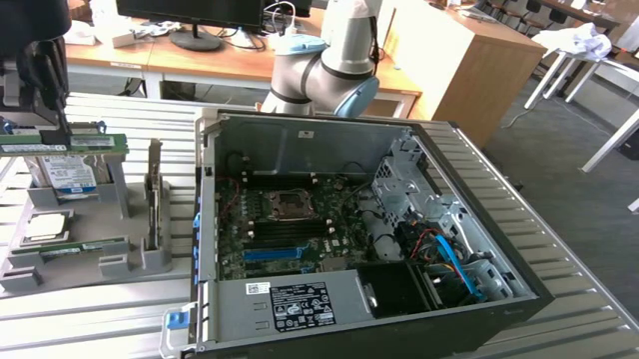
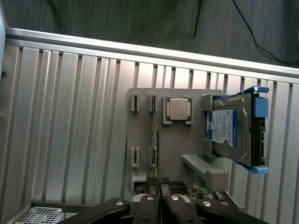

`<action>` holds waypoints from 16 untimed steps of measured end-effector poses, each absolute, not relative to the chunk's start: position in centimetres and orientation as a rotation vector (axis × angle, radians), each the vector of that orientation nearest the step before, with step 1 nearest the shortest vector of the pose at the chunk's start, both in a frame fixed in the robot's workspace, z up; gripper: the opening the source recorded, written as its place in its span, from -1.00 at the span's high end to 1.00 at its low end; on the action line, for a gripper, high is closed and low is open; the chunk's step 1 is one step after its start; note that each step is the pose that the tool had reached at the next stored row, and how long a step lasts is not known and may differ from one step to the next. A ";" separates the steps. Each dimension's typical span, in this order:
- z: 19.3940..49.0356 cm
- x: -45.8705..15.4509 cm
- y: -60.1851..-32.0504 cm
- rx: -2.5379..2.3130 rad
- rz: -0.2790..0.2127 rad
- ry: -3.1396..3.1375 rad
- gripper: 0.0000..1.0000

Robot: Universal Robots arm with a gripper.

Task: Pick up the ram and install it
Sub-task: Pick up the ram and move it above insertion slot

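Ribbed metal table [image 1: 100, 314] in an office, with wooden desks and a monitor [image 1: 190, 15] at the far side. An open computer case [image 1: 299, 146] lies on its side at the centre of the table, motherboard [image 1: 289, 217] exposed, and the grey-and-blue arm [image 1: 330, 67] rises just behind its far wall. On the exterior view's left stands a grey fixture [image 1: 70, 273] carrying an upright hard drive [image 1: 68, 176] at its far end, a processor chip [image 1: 45, 228] lying flat nearer the camera, a second green memory stick [image 1: 85, 247] seated on edge at the near end, and an expansion card [image 1: 155, 194] standing on edge on the side toward the case. The gripper [image 1: 60, 134] hangs over the far left of the fixture with its fingers closed on the top edge of the ram [image 1: 95, 142]. The ram is held level, long axis running left to right, white stickers facing the camera, at the height of the hard drive's top and well above the seated stick. In the wrist view the gripper [image 2: 159, 200] shows its fingertips [image 2: 148, 205] drawn almost together, leaving a thin slit between them. Below them lie the fixture [image 2: 177, 149], the processor chip [image 2: 178, 109], the hard drive [image 2: 231, 128] and the table [image 2: 70, 130].
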State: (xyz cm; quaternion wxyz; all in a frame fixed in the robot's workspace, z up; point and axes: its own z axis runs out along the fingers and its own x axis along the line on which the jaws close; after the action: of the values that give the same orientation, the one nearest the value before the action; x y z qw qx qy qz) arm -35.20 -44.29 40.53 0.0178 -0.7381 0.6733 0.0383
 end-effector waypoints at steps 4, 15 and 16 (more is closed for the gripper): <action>40.5 -34.8 -44.3 -2.293 0.119 2.092 0.76; 40.5 -33.6 -44.3 -2.293 0.119 2.092 0.76; 40.5 -33.5 -44.3 -2.293 0.119 2.092 0.76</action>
State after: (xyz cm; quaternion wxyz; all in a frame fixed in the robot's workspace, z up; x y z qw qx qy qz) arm -33.53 -44.29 40.53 0.0178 -0.7382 0.6733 0.0383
